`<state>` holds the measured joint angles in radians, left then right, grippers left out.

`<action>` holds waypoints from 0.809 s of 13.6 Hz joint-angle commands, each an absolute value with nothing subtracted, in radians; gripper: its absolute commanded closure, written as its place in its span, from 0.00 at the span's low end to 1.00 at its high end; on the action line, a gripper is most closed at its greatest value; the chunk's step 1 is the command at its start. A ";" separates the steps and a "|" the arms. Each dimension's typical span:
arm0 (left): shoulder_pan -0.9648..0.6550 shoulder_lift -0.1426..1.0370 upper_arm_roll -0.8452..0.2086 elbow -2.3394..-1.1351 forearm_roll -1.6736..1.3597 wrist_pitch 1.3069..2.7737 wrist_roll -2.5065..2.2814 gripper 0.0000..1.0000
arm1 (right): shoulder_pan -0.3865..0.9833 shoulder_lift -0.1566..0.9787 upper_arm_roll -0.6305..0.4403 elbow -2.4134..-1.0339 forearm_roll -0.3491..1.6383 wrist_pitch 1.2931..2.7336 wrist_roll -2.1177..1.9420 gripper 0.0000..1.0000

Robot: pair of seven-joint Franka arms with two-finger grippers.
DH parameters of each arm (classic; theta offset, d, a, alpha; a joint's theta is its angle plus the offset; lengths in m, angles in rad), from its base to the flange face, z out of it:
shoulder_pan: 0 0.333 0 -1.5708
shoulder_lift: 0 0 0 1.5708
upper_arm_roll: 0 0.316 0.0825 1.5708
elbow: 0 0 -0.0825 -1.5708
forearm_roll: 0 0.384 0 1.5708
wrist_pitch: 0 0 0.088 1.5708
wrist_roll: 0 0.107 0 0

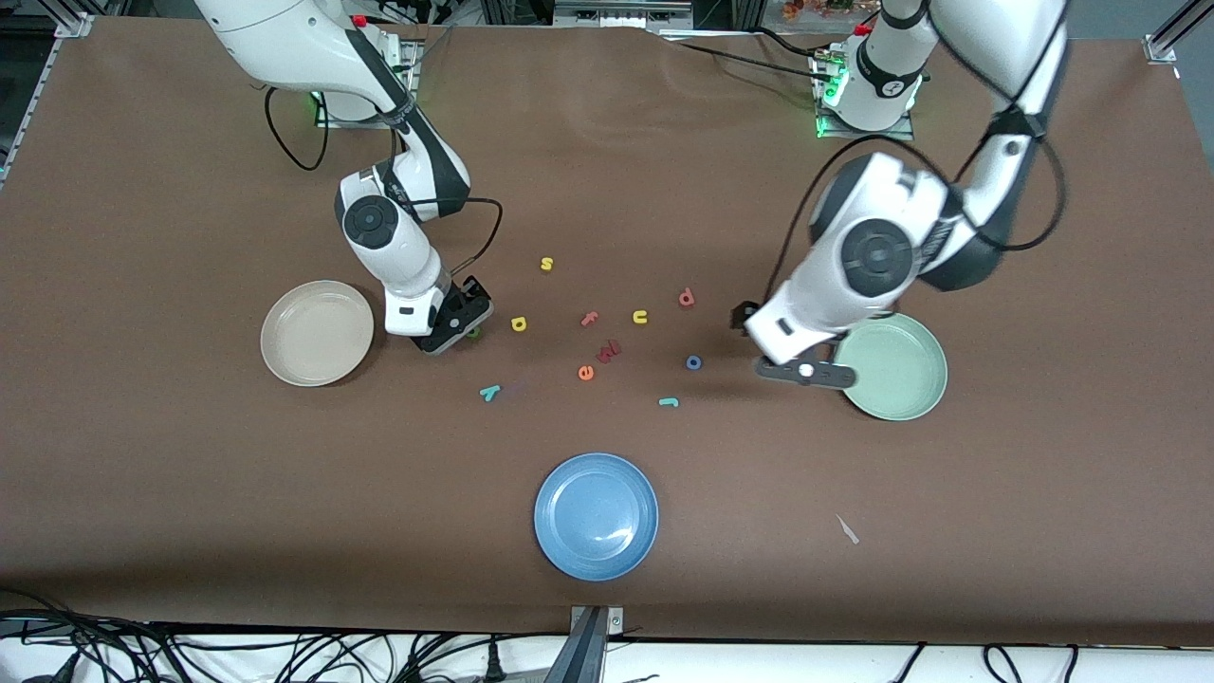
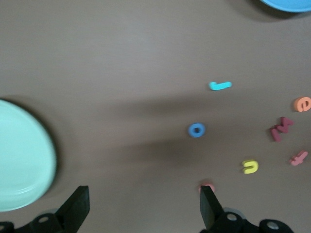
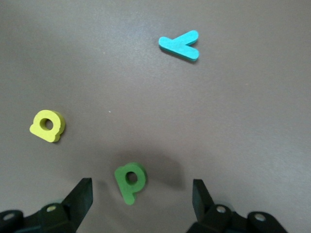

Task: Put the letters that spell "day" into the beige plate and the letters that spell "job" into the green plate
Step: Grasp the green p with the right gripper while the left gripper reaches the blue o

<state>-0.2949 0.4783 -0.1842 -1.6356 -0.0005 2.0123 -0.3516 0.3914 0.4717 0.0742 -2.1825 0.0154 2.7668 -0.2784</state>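
My right gripper [image 1: 462,321] is low over the table beside the beige plate [image 1: 317,332]. It is open, and the dark green "d" [image 3: 130,182] [image 1: 473,333] lies between its fingers [image 3: 83,190], touching neither. The yellow "a" [image 1: 518,324] [image 3: 47,126] and the teal "y" [image 1: 489,393] [image 3: 180,45] lie close by. My left gripper [image 1: 806,372] [image 2: 143,194] hangs open and holds nothing, over the table at the rim of the green plate [image 1: 896,367] [image 2: 19,155]. The blue "o" [image 1: 693,361] [image 2: 196,130], the teal "j" [image 1: 669,402] [image 2: 220,86] and the red "b" [image 1: 687,298] [image 2: 207,186] lie loose on the table.
A blue plate [image 1: 596,515] sits nearest the front camera. Other loose letters lie mid-table: a yellow "s" [image 1: 546,264], a yellow "u" [image 1: 640,317], a pink "f" [image 1: 589,319], a dark red letter [image 1: 608,352] and an orange "e" [image 1: 585,373].
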 commanded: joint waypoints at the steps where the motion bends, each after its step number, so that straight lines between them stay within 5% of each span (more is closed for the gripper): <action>1: -0.327 0.573 -0.175 -1.589 0.002 2.156 -0.370 0.00 | 0.397 0.482 0.075 -2.187 0.012 2.790 -0.298 0.15; 5: -0.371 0.684 -0.175 -1.598 0.002 2.299 -0.383 0.00 | 0.399 0.483 0.075 -2.187 0.012 2.784 -0.296 0.43; 9: -0.391 0.716 -0.170 -1.603 0.021 2.310 -0.436 0.07 | 0.405 0.483 0.075 -2.184 0.012 2.784 -0.288 0.76; 11: -0.396 0.732 -0.172 -1.606 0.058 2.310 -0.439 0.08 | 0.405 0.483 0.075 -2.184 0.012 2.784 -0.287 0.86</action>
